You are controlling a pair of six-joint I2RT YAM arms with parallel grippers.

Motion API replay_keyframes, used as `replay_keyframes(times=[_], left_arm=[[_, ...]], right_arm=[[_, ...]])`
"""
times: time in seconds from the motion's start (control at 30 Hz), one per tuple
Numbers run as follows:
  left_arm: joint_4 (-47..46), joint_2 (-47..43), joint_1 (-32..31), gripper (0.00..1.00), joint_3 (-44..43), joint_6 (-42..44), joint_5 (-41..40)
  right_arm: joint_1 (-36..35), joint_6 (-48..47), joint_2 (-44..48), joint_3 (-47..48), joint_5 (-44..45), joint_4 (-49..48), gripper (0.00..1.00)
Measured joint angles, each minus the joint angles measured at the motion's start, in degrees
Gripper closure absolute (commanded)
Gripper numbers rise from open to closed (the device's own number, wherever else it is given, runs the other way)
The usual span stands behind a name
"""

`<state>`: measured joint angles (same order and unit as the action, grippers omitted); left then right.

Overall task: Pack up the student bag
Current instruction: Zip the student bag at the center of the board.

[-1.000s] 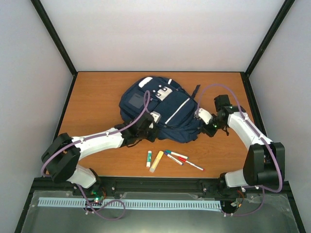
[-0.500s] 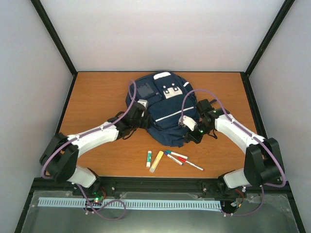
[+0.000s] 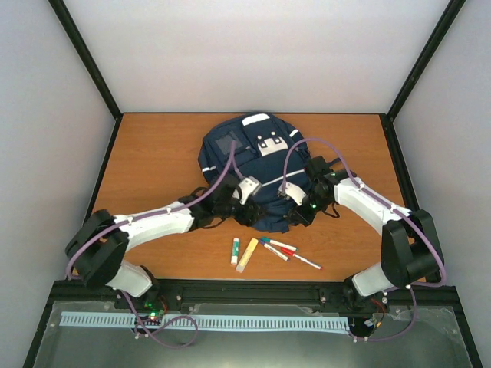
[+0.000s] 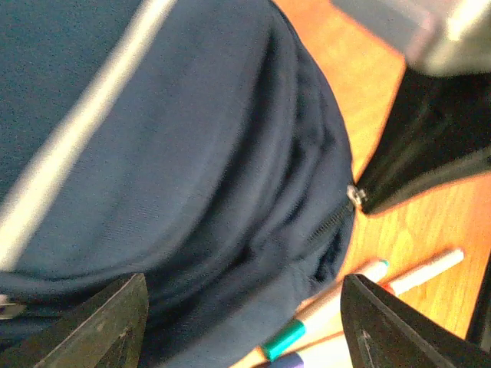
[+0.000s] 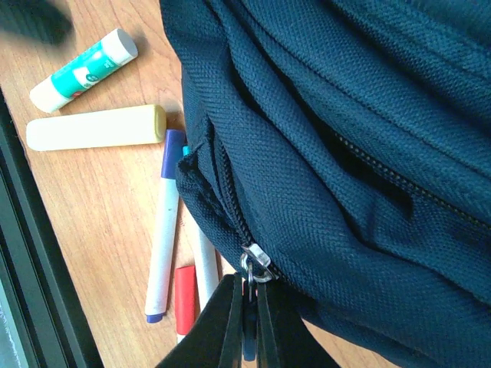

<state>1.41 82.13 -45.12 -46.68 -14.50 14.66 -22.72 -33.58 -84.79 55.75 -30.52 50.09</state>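
The right hand (image 5: 247, 297) is pinched shut on the zipper pull (image 5: 255, 259) at the near, lower corner of the student bag (image 3: 265, 172). The zipper track running up from the pull looks closed along the stretch that shows. The left hand (image 4: 244, 295) hangs wide apart over the bag's near edge, holding nothing; whether it touches the fabric I cannot tell.

The bag lies flat in the middle of the counter (image 3: 153, 153), its white patch toward the far side, with both arms reaching in at its near edge.

Packing looks barely begun. The step in hand seems to be opening a compartment, and no opening shows yet. Nothing can be seen inside the bag, so its contents cannot be told. Left outside are 1 glue stick (image 3: 235, 251), 1 yellow stick (image 3: 247, 255) and 3 markers (image 3: 278, 247). They lie together on the counter just beside the bag's near edge, the markers nearly touching it.
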Motion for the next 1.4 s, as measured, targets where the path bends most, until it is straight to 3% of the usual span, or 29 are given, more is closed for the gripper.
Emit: replay_keyframes(times=[0.17,0.47,0.6,0.77,0.93,1.4], left_arm=[[0.11,3.41,-3.96,0.29,-0.44,2.03,-0.57],[-1.90,7.04,-4.15,0.33,-1.86,4.22,-2.62],[-1.86,9.75,-4.22,0.49,-3.26,5.99,-2.62],[-2.34,11.58,-4.31,0.80,-3.80,7.15,-3.91],[-2.67,11.50,-4.57,0.96,-4.35,8.17,-5.88],[-1.31,6.34,-4.87,0.99,-3.69,8.74,-7.82]], right_arm=[[-0.13,0.15,0.00,0.04,-0.07,0.00,0.97],[-0.15,0.02,0.00,0.04,-0.17,0.24,0.97],[-0.15,0.07,0.11,0.04,-0.13,0.26,0.97],[-0.15,0.09,0.13,0.04,-0.13,0.07,0.97],[-0.15,0.31,0.11,0.09,0.00,-0.61,0.97],[6.84,-1.07,-0.81,1.33,1.86,1.25,0.97]])
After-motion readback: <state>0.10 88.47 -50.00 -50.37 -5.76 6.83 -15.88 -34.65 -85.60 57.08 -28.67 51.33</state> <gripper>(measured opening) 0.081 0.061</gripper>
